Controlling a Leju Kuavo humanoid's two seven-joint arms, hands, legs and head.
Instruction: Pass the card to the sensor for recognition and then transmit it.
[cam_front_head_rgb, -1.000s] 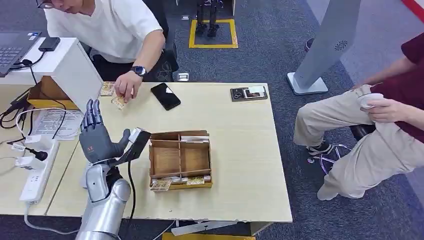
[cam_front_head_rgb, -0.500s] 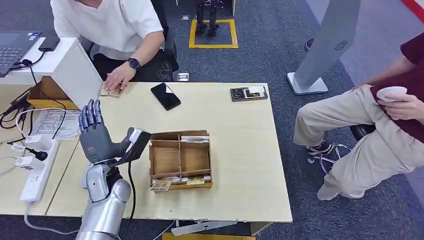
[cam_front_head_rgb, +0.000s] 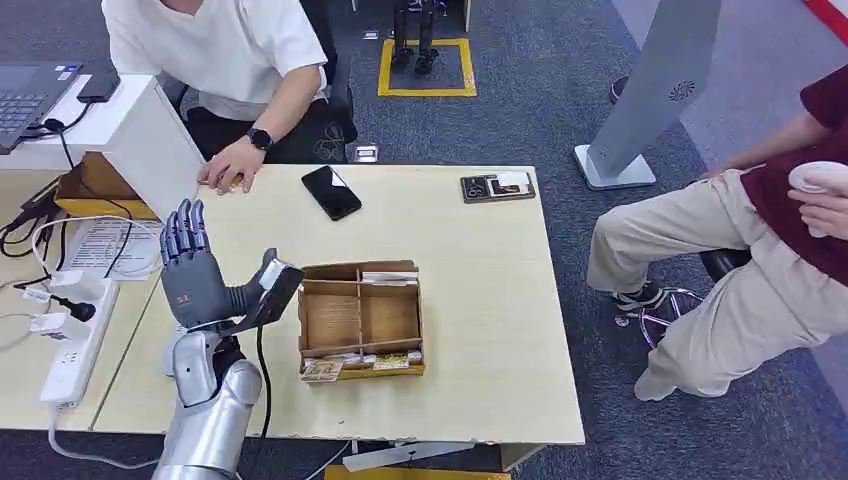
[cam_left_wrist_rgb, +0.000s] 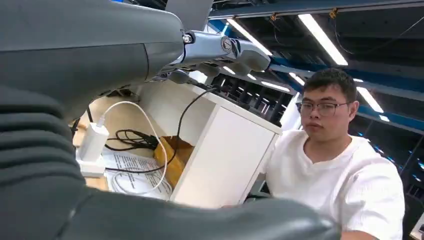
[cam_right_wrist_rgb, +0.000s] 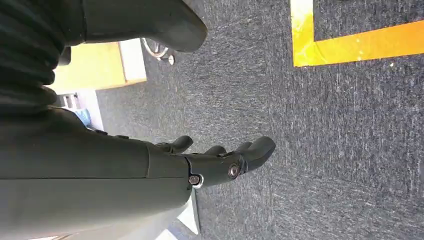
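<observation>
Left hand (cam_front_head_rgb: 192, 278), raised upright above the near-left part of the table (cam_front_head_rgb: 480, 330) on its silver arm, fingers extended and spread, thumb out toward the wooden tray; it holds nothing. Right hand (cam_right_wrist_rgb: 220, 160), hanging beside the body over the grey carpet, fingers apart and loosely bent, likewise without load. Immediately right of the left thumb stands a small dark device with a pale face (cam_front_head_rgb: 274, 288), cabled and tilted toward the hand; this is the camera mounted on the left wrist. Beside it lies the partitioned wooden tray (cam_front_head_rgb: 360, 318), with cards (cam_front_head_rgb: 348, 365) lying along its near edge and another strip at its far edge. Farther back, a black phone (cam_front_head_rgb: 331, 191) and a small dark case (cam_front_head_rgb: 497, 186) rest on the table. At the far-left corner a seated person's hand (cam_front_head_rgb: 229, 170) rests on the tabletop where further cards appear to lie, largely covered. Judged stage: the card has not been taken up, so the task is at its outset, with the palm presented as if to receive or reach. The next move calls for securing one card, from the tray or from the person, in a thin pinch, then presenting its face squarely to the sensor before passing it on.
</observation>
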